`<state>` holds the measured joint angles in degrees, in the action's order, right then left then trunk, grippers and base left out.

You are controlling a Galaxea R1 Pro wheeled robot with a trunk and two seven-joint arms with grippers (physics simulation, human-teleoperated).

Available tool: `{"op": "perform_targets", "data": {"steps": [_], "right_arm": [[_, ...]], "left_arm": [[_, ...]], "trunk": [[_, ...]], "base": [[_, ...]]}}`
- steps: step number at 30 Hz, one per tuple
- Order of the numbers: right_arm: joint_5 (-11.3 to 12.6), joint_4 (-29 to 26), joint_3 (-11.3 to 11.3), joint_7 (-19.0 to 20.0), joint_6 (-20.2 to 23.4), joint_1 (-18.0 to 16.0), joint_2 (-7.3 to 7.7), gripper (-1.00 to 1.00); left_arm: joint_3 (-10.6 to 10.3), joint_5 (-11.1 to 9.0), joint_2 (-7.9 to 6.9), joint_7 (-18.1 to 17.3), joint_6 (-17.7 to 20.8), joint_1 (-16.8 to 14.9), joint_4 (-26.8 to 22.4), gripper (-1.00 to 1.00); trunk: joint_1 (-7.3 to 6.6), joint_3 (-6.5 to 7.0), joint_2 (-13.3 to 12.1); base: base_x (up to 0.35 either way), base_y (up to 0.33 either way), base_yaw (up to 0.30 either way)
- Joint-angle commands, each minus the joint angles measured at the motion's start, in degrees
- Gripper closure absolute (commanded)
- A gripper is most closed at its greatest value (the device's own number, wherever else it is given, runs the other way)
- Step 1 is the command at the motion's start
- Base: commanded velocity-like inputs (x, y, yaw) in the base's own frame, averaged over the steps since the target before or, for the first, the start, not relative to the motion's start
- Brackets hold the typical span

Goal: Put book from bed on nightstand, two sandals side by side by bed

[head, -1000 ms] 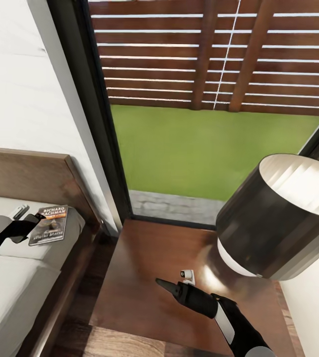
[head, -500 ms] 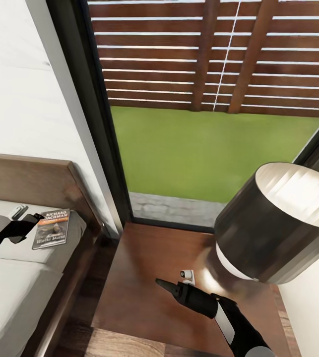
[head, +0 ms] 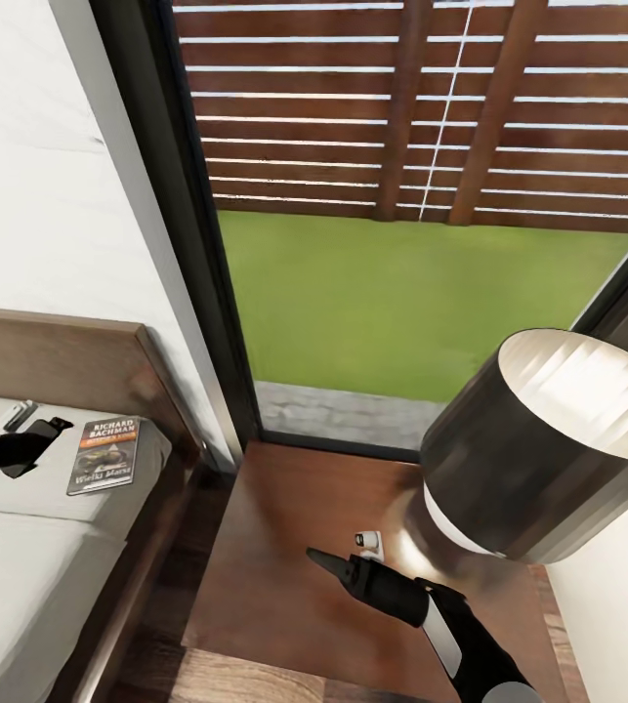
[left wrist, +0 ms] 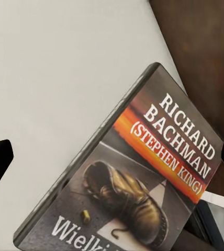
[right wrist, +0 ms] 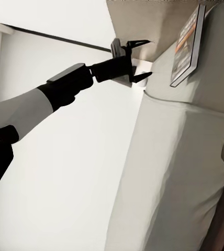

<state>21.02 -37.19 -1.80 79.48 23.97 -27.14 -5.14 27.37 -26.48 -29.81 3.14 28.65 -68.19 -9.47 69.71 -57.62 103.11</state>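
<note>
Book flat on the bed, up at the headboard corner near the mattress edge, cover up. Left gripper just beside it, fingers spread apart and holding nothing. Thin paperback lying flush on soft mattress, so real risk of fingers skating over the cover or nudging it off the near edge into the gap beside the nightstand. Right gripper poised low over the nightstand top, fingers apart, nothing held, close to the lamp; a careless swing could knock that shade. Big shade also crowding the landing spot for the book. Sandals nowhere to judge from here. Lower end of the title cut off in the left wrist view; the nightstand's right side hidden under the lamp.
</note>
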Motion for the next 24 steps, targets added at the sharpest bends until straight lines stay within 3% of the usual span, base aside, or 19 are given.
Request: {"op": "perform_targets", "data": {"steps": [1,8,16,24], "right_arm": [[0.01,0.0,-0.23,0.17,0.62,-0.02,-0.06,-1.0],[-0.03,0.01,-0.43,0.15,0.83,-0.02,-0.25,-1.0],[-0.04,0.05,-0.67,0.09,0.88,-0.02,-0.22,-1.0],[-0.12,0.09,-0.72,0.08,0.92,-0.02,-0.15,-1.0]], "left_arm": [[-0.04,-0.61,-0.37,-0.17,0.55,-0.01,-0.07,-1.0],[-0.18,-0.66,-2.84,-4.57,4.52,-0.01,0.02,-1.0],[-0.27,-0.66,-6.07,-13.68,10.39,-0.01,0.41,-1.0],[-0.39,-0.19,-7.18,-20.76,14.63,0.07,0.76,-1.0]], "trunk": [[0.0,-0.04,0.02],[0.0,-0.04,0.02],[0.0,-0.04,0.02],[0.0,-0.04,0.02]], "base": [[0.0,0.0,0.0],[0.0,0.0,0.0],[0.0,0.0,0.0],[0.0,0.0,0.0]]}}
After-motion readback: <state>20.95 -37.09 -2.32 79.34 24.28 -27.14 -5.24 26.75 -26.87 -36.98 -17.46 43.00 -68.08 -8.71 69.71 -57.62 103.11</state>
